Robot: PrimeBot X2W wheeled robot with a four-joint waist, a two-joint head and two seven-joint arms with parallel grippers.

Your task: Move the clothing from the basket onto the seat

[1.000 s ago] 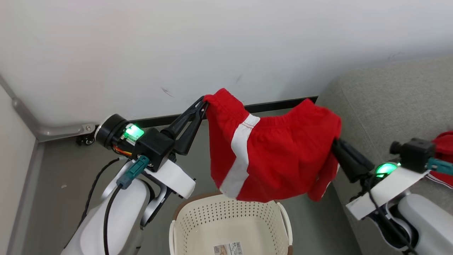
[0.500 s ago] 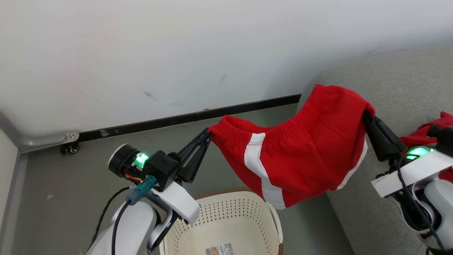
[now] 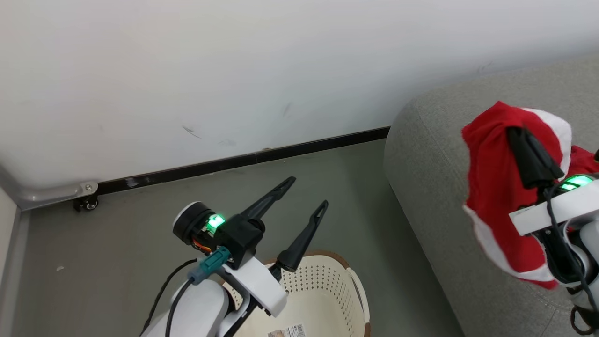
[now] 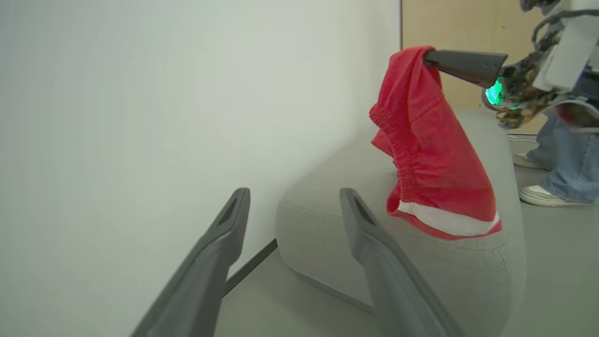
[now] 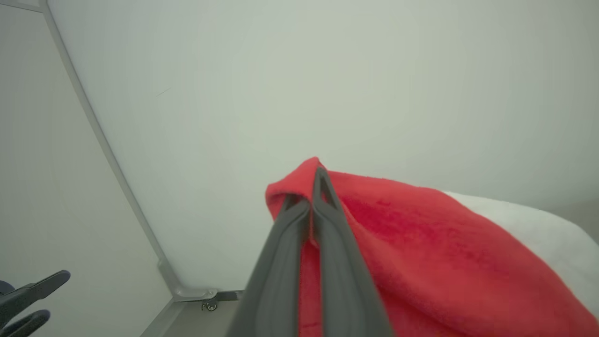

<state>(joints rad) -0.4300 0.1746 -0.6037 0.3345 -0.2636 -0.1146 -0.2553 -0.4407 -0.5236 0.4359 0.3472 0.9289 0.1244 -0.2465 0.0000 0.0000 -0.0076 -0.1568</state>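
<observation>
A red piece of clothing with white trim hangs from my right gripper, which is shut on its upper edge above the grey seat. In the left wrist view the clothing dangles over the seat, its hem close to the cushion. In the right wrist view my right gripper pinches the red clothing. My left gripper stands open with nothing in it, above the far rim of the cream basket. More red clothing lies on the seat behind my right arm.
A white wall with a black skirting strip runs behind the basket and seat. A small caster sits at the wall's foot on the left. A person's legs and shoes stand beyond the seat.
My left gripper has let go of the red clothing and opened. My right gripper has carried the clothing rightward over the seat. The head camera has turned right.
</observation>
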